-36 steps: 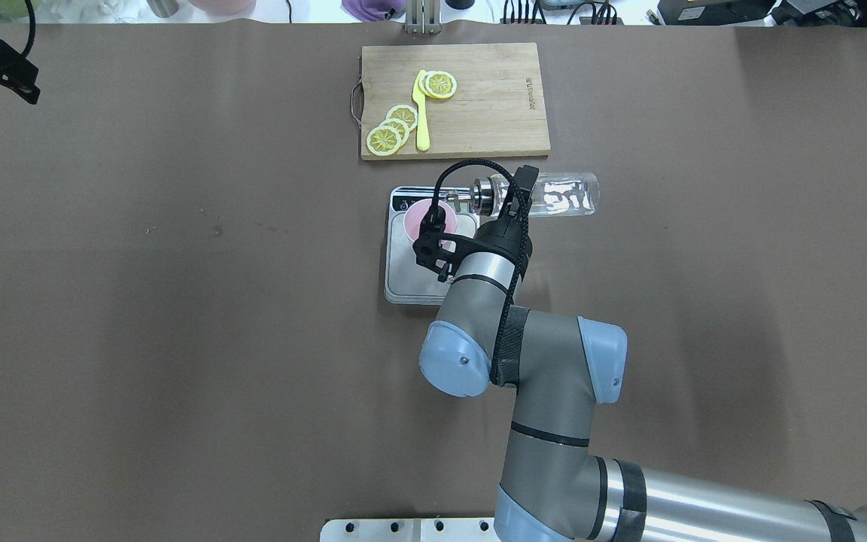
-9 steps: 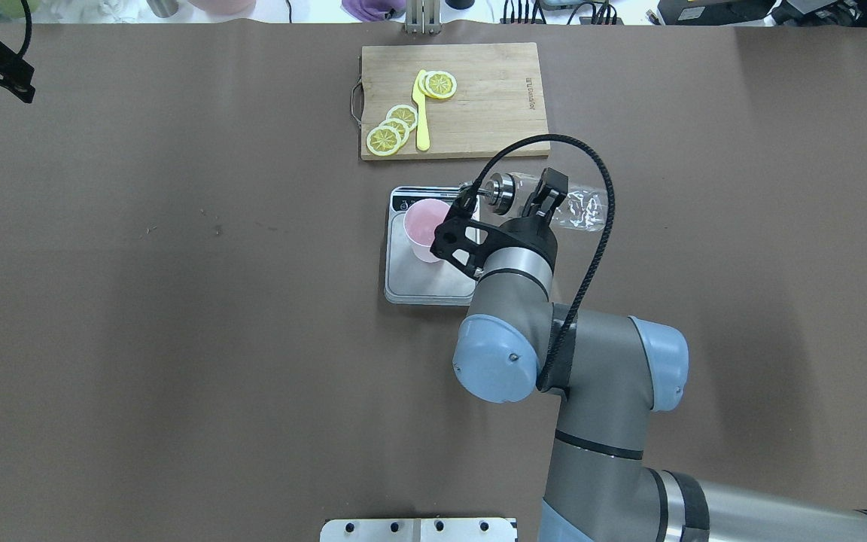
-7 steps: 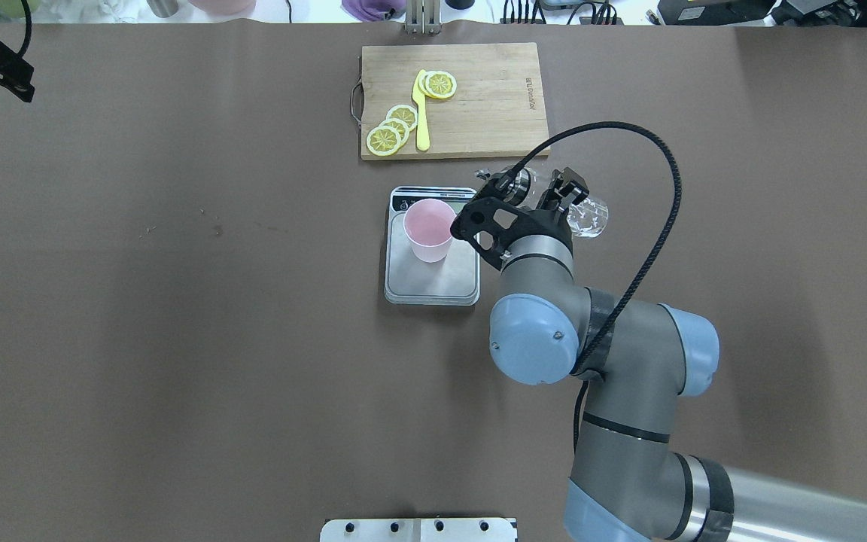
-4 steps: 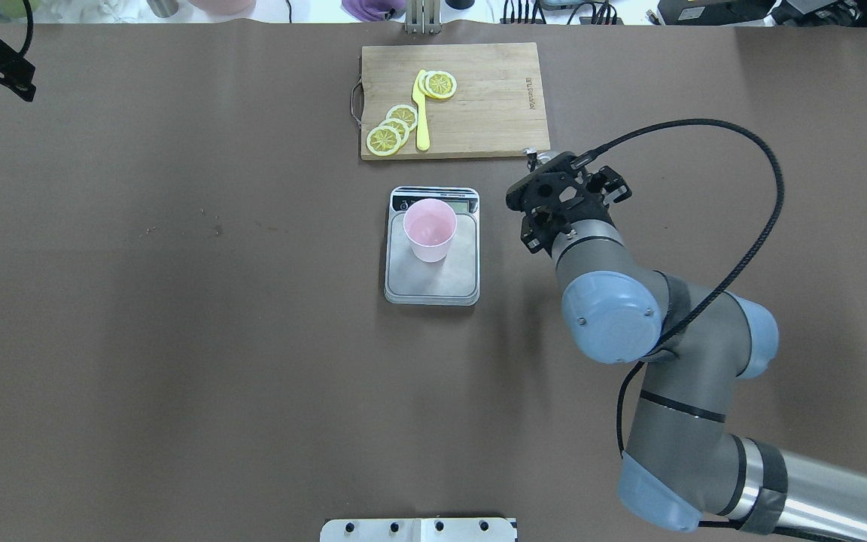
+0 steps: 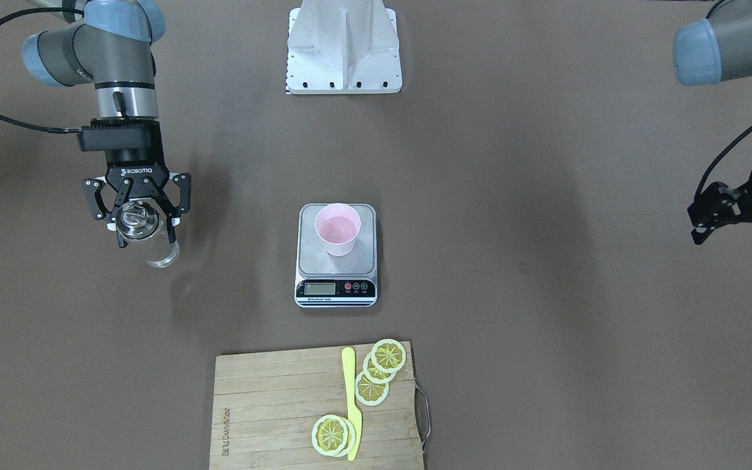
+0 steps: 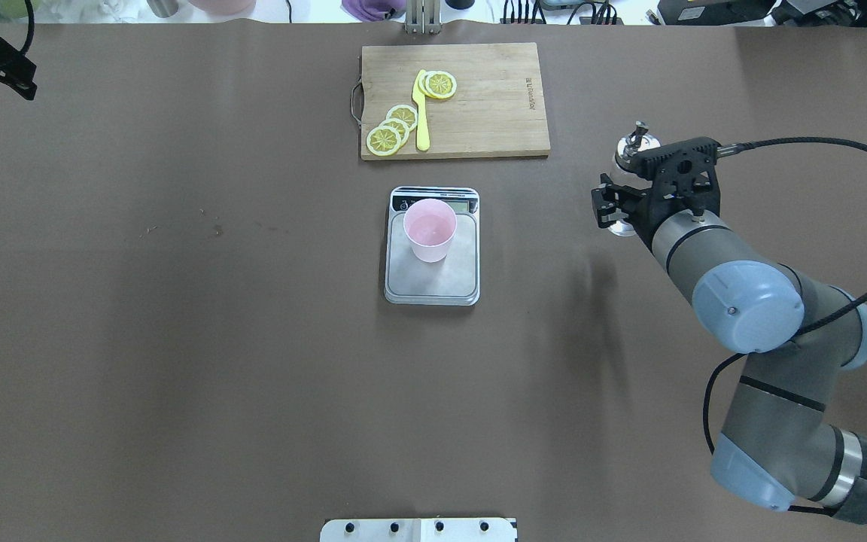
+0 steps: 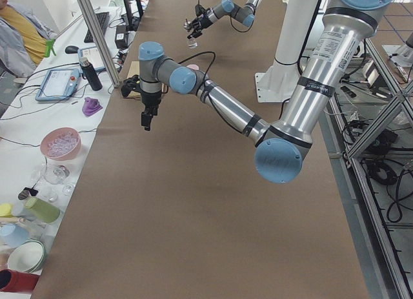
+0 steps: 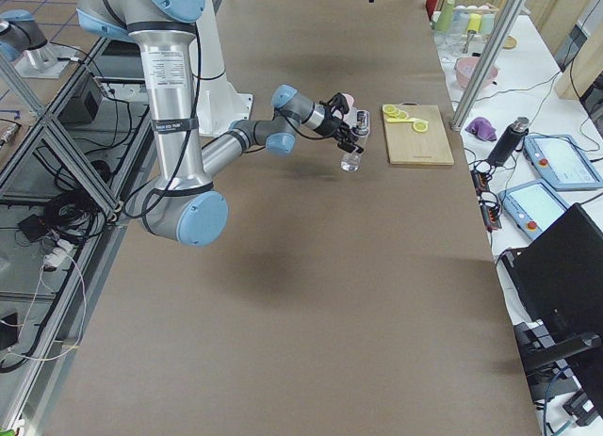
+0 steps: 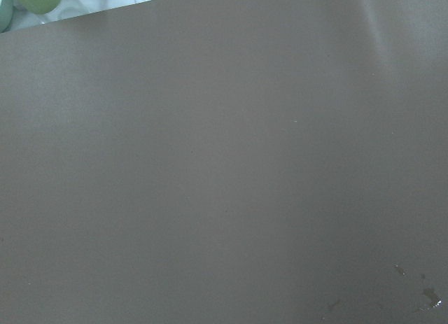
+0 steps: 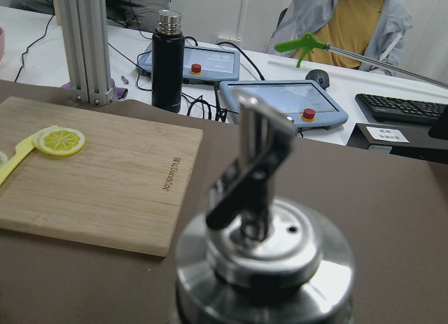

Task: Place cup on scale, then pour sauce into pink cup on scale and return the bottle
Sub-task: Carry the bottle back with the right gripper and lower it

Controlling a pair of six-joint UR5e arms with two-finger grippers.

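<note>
The pink cup stands upright on the scale at the table's middle; the cup and the scale also show in the overhead view. My right gripper is shut on the clear bottle and holds it upright, well off to the scale's side. Its silver spout cap points up and fills the right wrist view. I cannot tell whether the bottle's base touches the table. My left gripper is open and empty, far off at the table's other end.
A wooden cutting board with lemon slices and a yellow knife lies beyond the scale, on the far side. The robot's base plate is at the near edge. Operators' gear lines the far edge.
My right arm swung away from the scale to the right with the bottle. The bottle turned from lying tipped over the cup to upright. The left arm stayed put.
</note>
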